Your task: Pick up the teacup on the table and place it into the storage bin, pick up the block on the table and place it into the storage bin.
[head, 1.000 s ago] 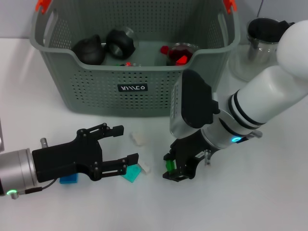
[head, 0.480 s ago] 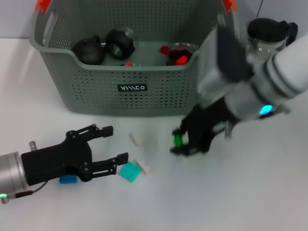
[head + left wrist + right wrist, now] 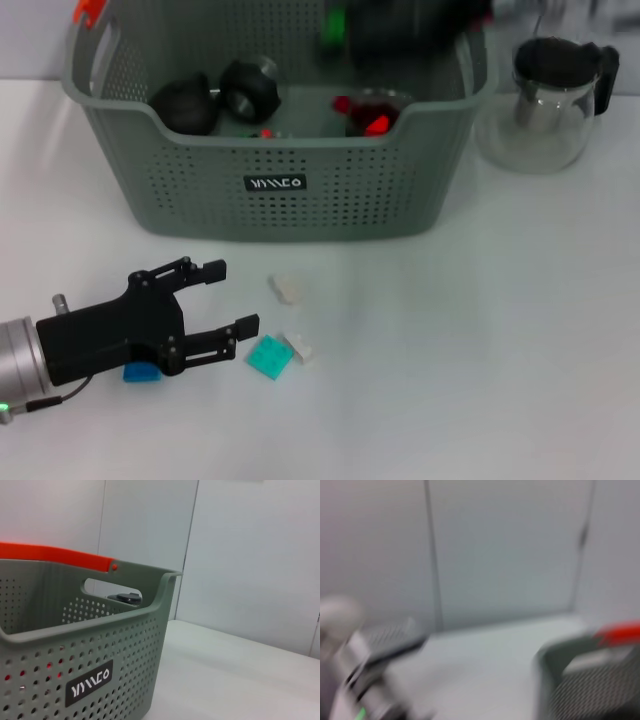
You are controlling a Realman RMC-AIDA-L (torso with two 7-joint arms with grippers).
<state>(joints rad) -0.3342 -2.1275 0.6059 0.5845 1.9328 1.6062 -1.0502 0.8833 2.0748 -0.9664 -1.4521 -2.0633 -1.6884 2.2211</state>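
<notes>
The left gripper [image 3: 222,297] hovers low over the table [image 3: 480,350] with its 2 fingers spread wide and nothing between them. Near it lie 4 small blocks: 1 blue block [image 3: 141,373] under the gripper, 1 teal block [image 3: 269,357] and 2 white pieces [image 3: 288,289]. Behind stands the storage bin [image 3: 270,190], with 2 dark teacups [image 3: 185,105] and some red things inside. The right gripper [image 3: 345,25], blurred, is above the far side of the bin with 1 green block [image 3: 333,21] at its tip; how tight it holds, I cannot tell. 1 glass teapot [image 3: 550,95] stands beside the bin.
</notes>
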